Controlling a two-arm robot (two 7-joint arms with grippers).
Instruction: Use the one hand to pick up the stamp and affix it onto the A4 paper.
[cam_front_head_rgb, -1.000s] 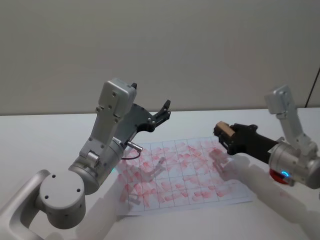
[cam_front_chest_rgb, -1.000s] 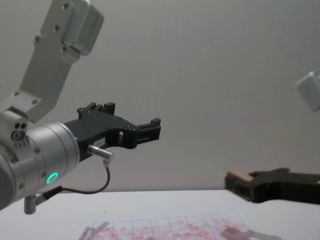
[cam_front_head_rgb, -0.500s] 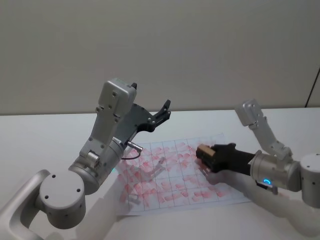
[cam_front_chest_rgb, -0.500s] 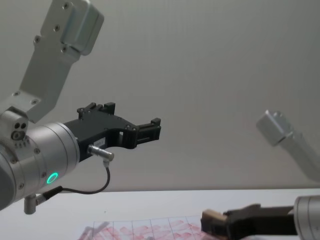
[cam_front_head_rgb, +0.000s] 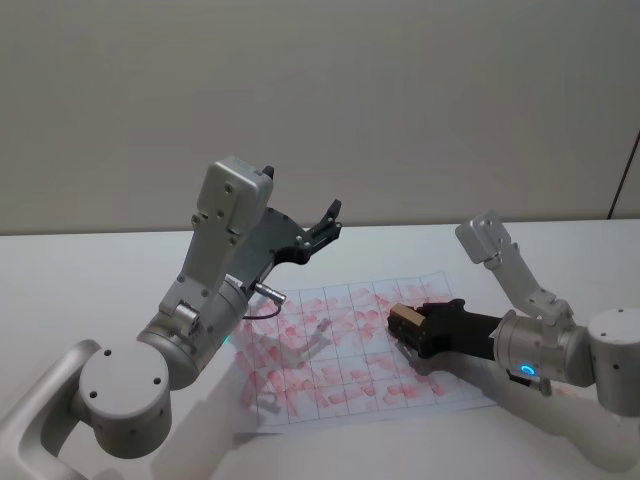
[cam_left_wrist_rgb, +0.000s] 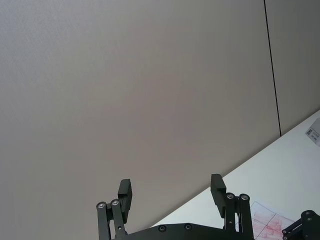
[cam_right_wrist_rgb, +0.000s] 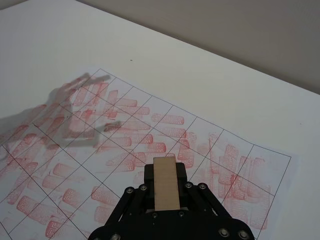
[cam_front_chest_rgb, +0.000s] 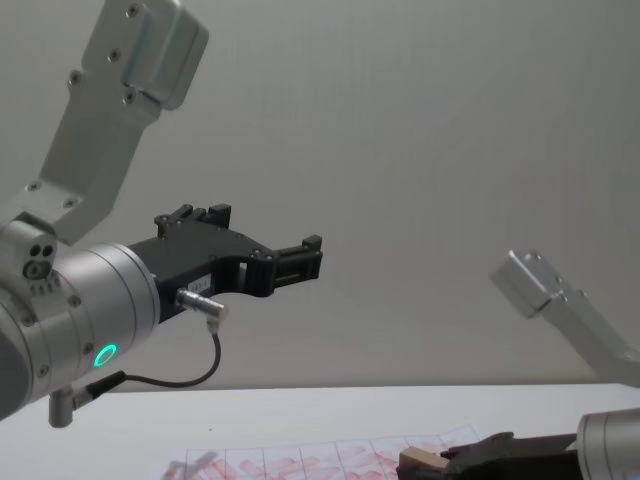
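The right gripper (cam_front_head_rgb: 410, 328), clenched on the stamp (cam_front_head_rgb: 404, 317) with its long axis toward nine o'clock, hangs low over the three-o'clock side of the A4 paper (cam_front_head_rgb: 330, 385), nearer than the raised, spread-fingered left gripper (cam_front_head_rgb: 325, 222).

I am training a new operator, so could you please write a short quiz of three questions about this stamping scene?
1. True or false: the stamp lies loose, held by nothing.
2. Choose one: the left jaws, raised in the air, are A) open, B) shut on the stamp, C) shut on nothing.
3. Fill in: the A4 paper is stamped in ___ ink.

Key: 1. False, the right jaws are shut on it, low over the paper. 2. A. 3. Red.
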